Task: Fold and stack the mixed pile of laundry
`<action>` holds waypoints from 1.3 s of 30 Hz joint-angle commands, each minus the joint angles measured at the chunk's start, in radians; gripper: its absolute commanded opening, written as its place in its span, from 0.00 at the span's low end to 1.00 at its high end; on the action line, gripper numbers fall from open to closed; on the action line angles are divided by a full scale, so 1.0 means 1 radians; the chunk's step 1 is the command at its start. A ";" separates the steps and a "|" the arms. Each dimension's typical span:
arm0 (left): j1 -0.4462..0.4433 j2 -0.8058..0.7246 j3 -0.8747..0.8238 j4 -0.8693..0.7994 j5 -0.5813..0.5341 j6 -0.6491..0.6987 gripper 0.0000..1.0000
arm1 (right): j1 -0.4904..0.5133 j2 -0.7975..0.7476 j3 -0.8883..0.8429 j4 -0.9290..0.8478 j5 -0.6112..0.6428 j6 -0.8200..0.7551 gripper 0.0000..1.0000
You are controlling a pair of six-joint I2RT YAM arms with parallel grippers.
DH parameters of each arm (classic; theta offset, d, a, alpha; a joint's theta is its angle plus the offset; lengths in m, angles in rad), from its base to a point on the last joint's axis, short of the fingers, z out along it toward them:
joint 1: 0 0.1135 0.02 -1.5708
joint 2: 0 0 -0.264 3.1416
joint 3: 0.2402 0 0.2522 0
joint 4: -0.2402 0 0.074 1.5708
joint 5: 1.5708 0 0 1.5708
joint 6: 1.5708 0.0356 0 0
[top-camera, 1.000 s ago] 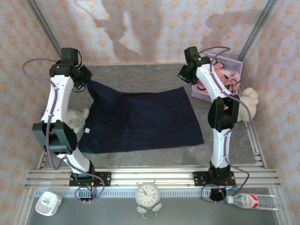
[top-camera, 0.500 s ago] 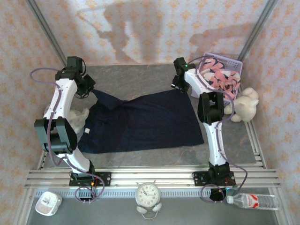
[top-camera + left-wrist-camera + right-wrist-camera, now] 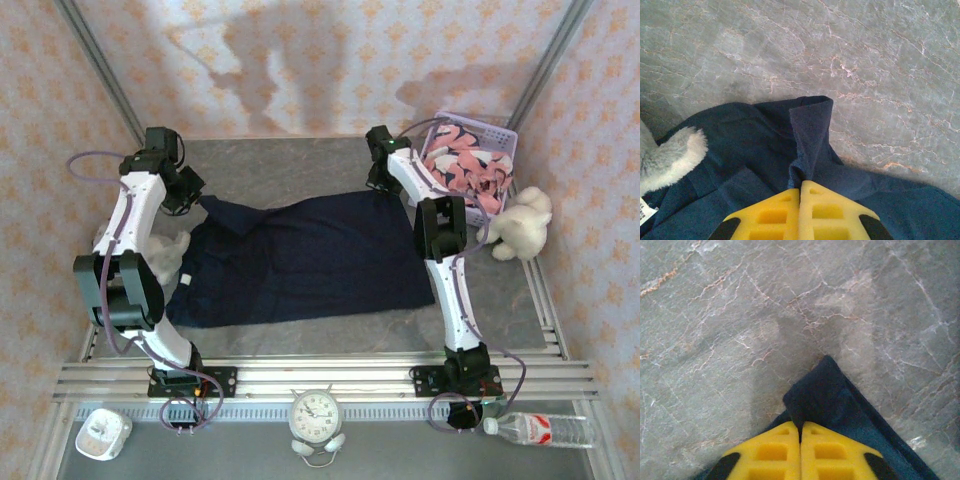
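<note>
The left claw (image 3: 800, 186) and right claw (image 3: 801, 426) each clamp a far corner of the navy garment (image 3: 300, 260). It lies spread on the counter (image 3: 290, 160), trailing toward the near edge, its long side spanning between them.

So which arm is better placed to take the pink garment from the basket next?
Right, likely. The basket holding the pink garment sits beside the right jaws; the left jaws are across the navy garment. Both grip its corners.

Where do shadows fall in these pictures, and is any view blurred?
Top view: sharp, with long shadows on the back wall. Right wrist view: a soft shadow lies on the table beyond the navy cloth. Left wrist view: even light, no glare.
</note>
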 commanded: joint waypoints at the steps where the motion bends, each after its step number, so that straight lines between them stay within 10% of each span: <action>1: 0.014 -0.026 -0.012 0.000 -0.021 -0.021 0.00 | -0.001 0.004 0.027 -0.040 0.054 -0.013 0.00; 14: 0.018 -0.092 -0.052 0.040 0.002 -0.059 0.00 | -0.001 -0.331 -0.229 0.039 0.026 -0.048 0.00; 30: -0.092 -0.626 -0.483 0.003 -0.069 -0.283 0.00 | 0.001 -0.927 -0.917 0.178 -0.019 -0.014 0.00; 33: -0.128 -0.723 -0.554 -0.038 -0.093 -0.334 0.00 | 0.000 -1.005 -1.026 0.171 0.013 -0.019 0.07; 34: -0.135 -0.755 -0.580 -0.044 -0.093 -0.351 0.00 | -0.003 -1.017 -1.051 0.167 0.015 -0.019 0.24; 35: -0.138 -0.782 -0.598 -0.049 -0.094 -0.364 0.10 | -0.006 -1.022 -1.065 0.159 0.012 -0.016 0.38; 37: -0.139 -0.828 -0.616 -0.071 -0.114 -0.390 0.60 | -0.020 -1.018 -1.081 0.150 0.001 -0.010 0.54; 39: -0.139 -0.849 -0.606 -0.077 -0.144 -0.394 0.69 | -0.032 -1.019 -1.089 0.164 -0.019 -0.002 0.56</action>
